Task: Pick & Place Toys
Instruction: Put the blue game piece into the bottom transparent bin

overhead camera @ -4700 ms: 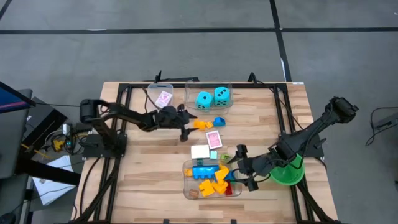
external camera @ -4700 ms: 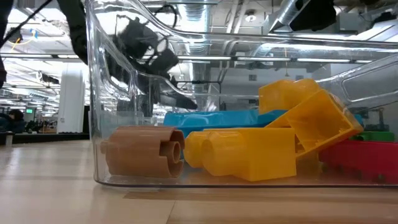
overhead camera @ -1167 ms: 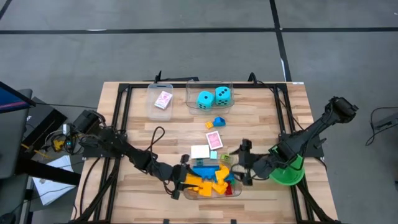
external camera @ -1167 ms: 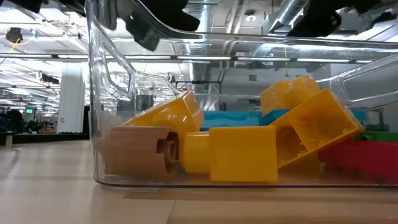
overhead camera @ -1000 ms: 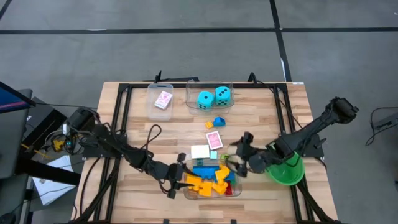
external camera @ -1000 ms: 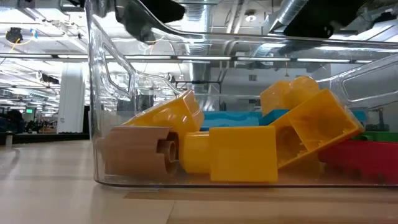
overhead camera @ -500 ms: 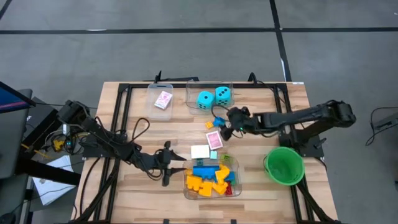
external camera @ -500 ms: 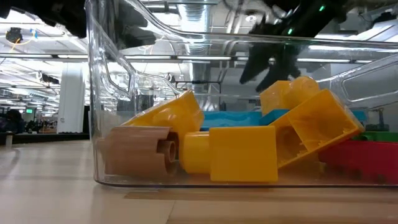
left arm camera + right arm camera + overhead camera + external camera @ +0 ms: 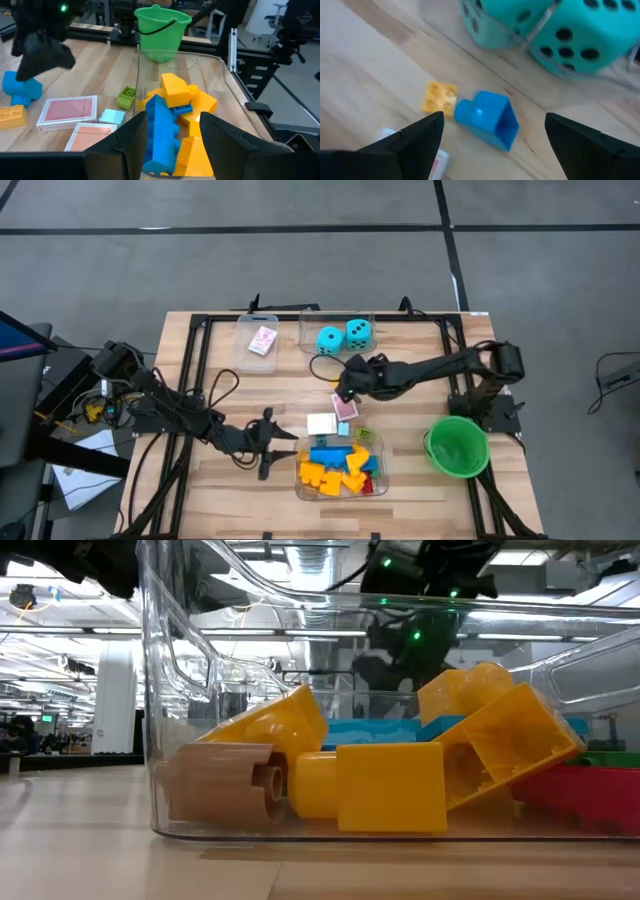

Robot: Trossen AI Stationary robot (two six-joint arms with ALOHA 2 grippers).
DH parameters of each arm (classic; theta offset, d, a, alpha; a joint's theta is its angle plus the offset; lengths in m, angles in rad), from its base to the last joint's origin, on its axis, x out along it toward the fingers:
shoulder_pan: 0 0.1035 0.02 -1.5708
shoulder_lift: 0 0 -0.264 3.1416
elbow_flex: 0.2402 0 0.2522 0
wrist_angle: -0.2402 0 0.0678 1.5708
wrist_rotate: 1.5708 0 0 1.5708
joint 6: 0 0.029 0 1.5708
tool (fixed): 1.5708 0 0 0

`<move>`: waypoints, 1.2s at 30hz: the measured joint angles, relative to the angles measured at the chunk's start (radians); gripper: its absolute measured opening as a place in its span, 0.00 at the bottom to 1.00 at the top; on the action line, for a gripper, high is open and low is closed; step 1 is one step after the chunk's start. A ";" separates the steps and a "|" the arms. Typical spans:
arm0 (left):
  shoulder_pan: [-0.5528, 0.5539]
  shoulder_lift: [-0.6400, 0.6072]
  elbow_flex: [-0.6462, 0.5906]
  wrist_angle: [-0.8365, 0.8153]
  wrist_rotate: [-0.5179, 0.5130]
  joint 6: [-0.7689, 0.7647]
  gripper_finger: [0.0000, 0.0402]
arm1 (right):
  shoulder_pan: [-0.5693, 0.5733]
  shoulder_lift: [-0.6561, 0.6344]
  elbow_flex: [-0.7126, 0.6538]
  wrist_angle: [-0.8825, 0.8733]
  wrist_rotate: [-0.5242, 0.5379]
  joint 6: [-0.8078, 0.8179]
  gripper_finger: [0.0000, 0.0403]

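We see the right gripper (image 9: pixel 346 385) hovering with its jaws spread wide and empty, a blue brick (image 9: pixel 489 119) and a small orange brick (image 9: pixel 440 97) lying on the wood between the two fingers (image 9: pixel 412 137), the two cyan dice (image 9: pixel 560 30) in their clear tub just beyond. The left gripper (image 9: pixel 275 442) waits beside the clear tub (image 9: pixel 372 472) of yellow and blue bricks (image 9: pixel 161 131), its jaws partly open and holding nothing, that tub straight ahead of them and the pink-backed cards (image 9: pixel 68 110) off to one side.

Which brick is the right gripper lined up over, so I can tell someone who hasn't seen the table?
Start at the clear tub holding the two cyan dice, at the table's far edge. On the bare wood just in front of it, under the open right gripper, lies a blue brick, touching a smaller orange one.
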State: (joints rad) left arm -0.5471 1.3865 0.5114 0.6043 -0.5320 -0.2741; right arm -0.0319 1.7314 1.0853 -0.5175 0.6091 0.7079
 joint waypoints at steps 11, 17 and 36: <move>-0.019 0.000 0.000 0.009 0.001 0.006 0.44 | -0.021 0.135 0.037 -0.019 -0.001 0.061 0.84; -0.019 0.000 0.000 0.011 0.002 0.007 0.44 | -0.047 0.173 0.037 -0.007 -0.001 0.055 0.84; -0.019 0.001 0.001 0.010 0.005 0.015 0.44 | -0.016 0.165 0.037 0.004 -0.033 -0.009 0.04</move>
State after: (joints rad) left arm -0.5659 1.3872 0.5121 0.6140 -0.5274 -0.2592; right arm -0.0484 1.8967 1.1219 -0.5133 0.5761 0.6992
